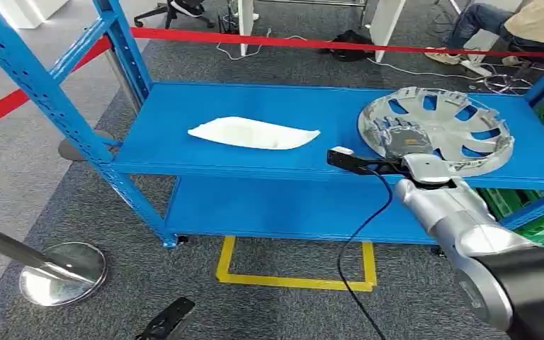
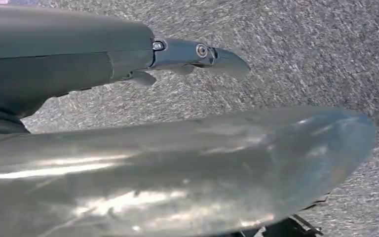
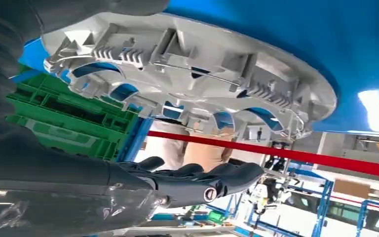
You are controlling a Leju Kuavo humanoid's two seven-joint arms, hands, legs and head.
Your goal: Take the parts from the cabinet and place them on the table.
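At the blue cabinet (image 1: 184, 159), my right hand (image 3: 197, 180) reached in over the near edge of the silver hubcap (image 1: 435, 127), which lay at twelve o'clock from my wrist, at the shelf's three o'clock end. My fingers (image 3: 227, 173) were stretched out flat and held nothing, just beside the rim; I could not tell whether they touched it. The hubcap was round, spoked and ribbed on top. The white part (image 1: 253, 133), long axis nine to three, lay mid-shelf, well apart. My left hand (image 2: 197, 52) hung over carpet; its grip I could not tell.
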